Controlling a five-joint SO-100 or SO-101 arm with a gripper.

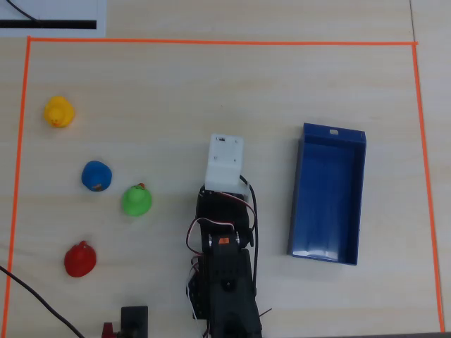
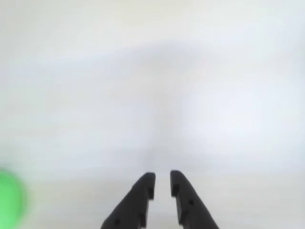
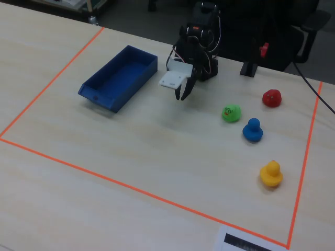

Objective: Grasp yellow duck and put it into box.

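The yellow duck (image 1: 58,111) stands alone at the far left in the overhead view, and at the lower right in the fixed view (image 3: 271,174). The dark blue box (image 1: 297,201) lies empty to the right of the arm in the overhead view, and at the left in the fixed view (image 3: 99,99). My gripper (image 3: 181,95) hangs low over the table between box and ducks, far from the yellow duck. In the wrist view its black fingers (image 2: 162,175) stand nearly together with nothing between them. The yellow duck and the box do not show in the wrist view.
A green duck (image 1: 137,200), a blue duck (image 1: 96,176) and a red duck (image 1: 80,259) stand left of the arm. The green duck is a blur at the wrist view's left edge (image 2: 9,200). Orange tape (image 1: 211,42) frames the work area. A white block (image 1: 225,163) sits on the wrist.
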